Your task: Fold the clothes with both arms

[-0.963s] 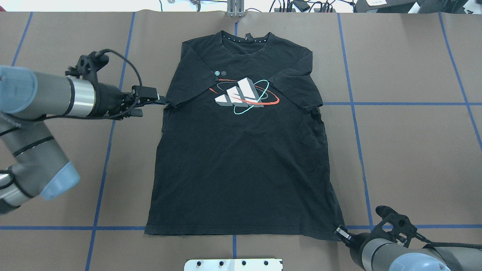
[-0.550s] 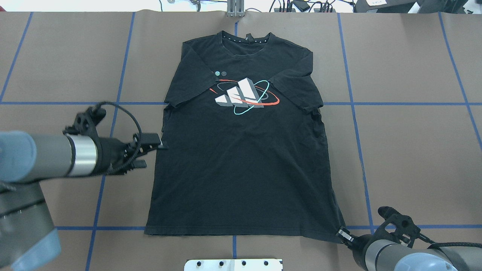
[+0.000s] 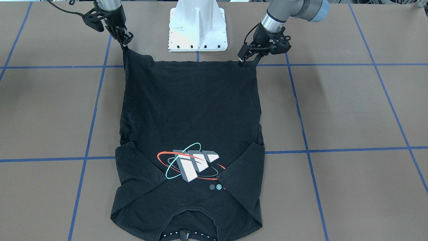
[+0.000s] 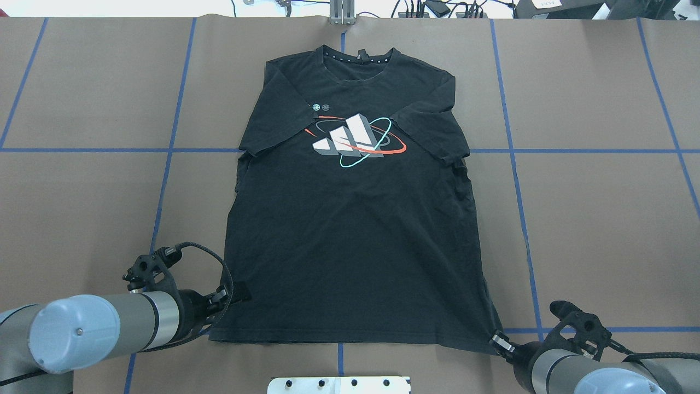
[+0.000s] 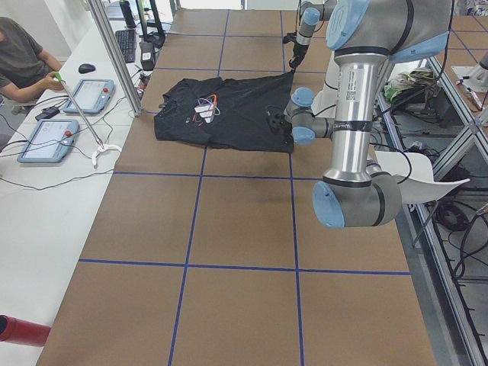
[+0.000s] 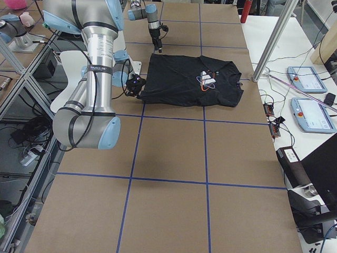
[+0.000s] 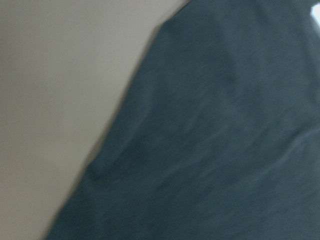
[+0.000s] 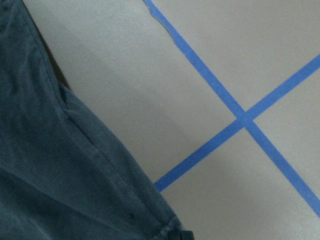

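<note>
Right tool (image 3: 126, 44) pinches the near hem corner of the black short-sleeved T-shirt (image 4: 350, 230), lying graphic-up on the brown surface (image 4: 601, 219). Left tool (image 3: 249, 60) sits, apparently spread, at the opposite hem corner. Collar lies straight ahead, away from both tools.

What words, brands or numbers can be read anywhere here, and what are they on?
No text is legible anywhere.
T-shirt graphic: slanted bars with rings, no letters.
Round emblems beside the graphic: too small to read.
Collar print: white marks, too small to read.
Label on the right arm: too small to read.
Tablets on the side desk: screens too small to read.
</note>
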`<state>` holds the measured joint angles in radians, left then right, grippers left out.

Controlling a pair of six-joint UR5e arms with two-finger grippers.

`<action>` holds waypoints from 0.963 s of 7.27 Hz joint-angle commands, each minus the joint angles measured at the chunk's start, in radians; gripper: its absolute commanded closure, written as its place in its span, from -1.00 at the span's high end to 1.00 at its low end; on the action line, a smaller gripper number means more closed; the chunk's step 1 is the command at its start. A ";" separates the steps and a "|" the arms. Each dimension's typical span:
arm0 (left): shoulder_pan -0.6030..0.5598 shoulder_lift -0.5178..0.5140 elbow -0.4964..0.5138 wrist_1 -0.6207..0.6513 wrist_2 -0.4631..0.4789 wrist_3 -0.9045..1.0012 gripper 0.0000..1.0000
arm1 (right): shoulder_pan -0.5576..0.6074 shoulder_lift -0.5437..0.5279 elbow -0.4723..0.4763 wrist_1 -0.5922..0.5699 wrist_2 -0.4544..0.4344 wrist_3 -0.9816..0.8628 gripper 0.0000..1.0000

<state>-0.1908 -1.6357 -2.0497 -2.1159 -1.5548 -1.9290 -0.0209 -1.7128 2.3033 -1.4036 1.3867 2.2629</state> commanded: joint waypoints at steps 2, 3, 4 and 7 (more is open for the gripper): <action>0.025 0.039 0.002 0.045 0.009 -0.001 0.73 | -0.001 0.001 -0.001 0.000 0.000 0.000 -1.00; 0.034 0.039 0.003 0.046 0.009 -0.002 0.69 | -0.001 0.002 -0.001 0.000 0.000 0.000 -1.00; 0.048 0.039 0.008 0.047 0.007 -0.002 0.65 | -0.002 0.004 -0.002 0.000 0.000 0.000 -1.00; 0.063 0.037 0.011 0.047 0.002 -0.004 0.51 | -0.002 0.007 -0.001 0.000 0.000 0.000 -1.00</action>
<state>-0.1311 -1.5972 -2.0395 -2.0694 -1.5504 -1.9323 -0.0229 -1.7072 2.3023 -1.4036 1.3867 2.2626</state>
